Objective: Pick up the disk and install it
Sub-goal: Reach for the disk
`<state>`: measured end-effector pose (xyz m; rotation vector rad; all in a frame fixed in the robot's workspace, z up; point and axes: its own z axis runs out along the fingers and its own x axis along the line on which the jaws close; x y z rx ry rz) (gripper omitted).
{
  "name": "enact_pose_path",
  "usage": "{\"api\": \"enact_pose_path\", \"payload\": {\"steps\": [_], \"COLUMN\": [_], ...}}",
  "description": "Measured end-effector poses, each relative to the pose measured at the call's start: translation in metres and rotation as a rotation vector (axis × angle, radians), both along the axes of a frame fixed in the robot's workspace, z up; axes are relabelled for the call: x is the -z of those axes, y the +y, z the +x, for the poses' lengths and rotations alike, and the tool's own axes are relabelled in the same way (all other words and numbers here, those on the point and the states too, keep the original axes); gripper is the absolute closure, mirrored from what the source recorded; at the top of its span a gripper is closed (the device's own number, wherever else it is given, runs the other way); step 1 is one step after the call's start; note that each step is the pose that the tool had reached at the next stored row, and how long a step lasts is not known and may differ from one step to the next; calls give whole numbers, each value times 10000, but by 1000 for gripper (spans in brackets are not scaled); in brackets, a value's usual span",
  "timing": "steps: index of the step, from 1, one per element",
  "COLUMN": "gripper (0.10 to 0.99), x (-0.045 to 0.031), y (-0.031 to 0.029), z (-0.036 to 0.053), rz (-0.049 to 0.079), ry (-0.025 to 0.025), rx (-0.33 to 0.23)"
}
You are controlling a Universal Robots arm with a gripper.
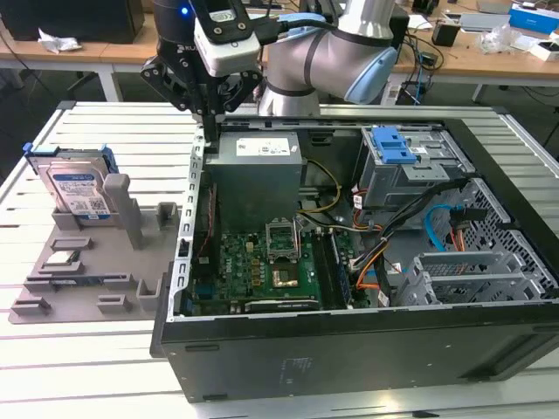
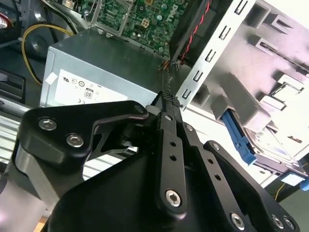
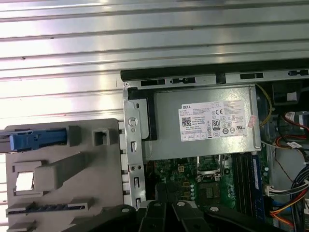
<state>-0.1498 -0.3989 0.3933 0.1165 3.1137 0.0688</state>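
A slatted table carries an open computer case lying on its side, and the arm reaches in from the far side. At the exterior view's left of the case lies a grey holder. Inside, a power supply fills the far-left corner and a drive cage (blue latch on top) sits toward the far right. The disk stands on edge at the holder's far end, outside the case and untouched. The gripper hangs over the case's far-left wall beside the power supply, apart from the disk. In the second wrist view its fingers look drawn together on nothing. I judge the pick-up not yet begun; grasping the disk calls for fingers spread wider than its thickness and squared to its upright faces
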Motion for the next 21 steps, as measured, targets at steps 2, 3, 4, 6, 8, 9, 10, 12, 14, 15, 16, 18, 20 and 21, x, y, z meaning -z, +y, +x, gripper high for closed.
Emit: {"api": "enact_pose_path", "payload": {"steps": [2,3,4,6,8,9,10,12,14,15,16,18,20,21], "gripper": [980,980,980,980,980,980,980,980,980,980,980,980,980,980], "x": [0,0,0,0,0,0,0,0,0,0,0,0,0,0], "y": [0,0,0,0,0,0,0,0,0,0,0,0,0,0], "z": [-25,-39,-67,-116,-142,-149,-166,-186,-211,-233,-247,-277,-314,-348], "rz": [-1,-1,0,1,0,0,0,0,1,0,0,0,0,0], "ry": [0,0,0,-1,0,0,0,0,0,0,0,-1,0,-1], "rx": [0,-1,1,1,1,1,0,0,0,0,0,1,1,0]}}
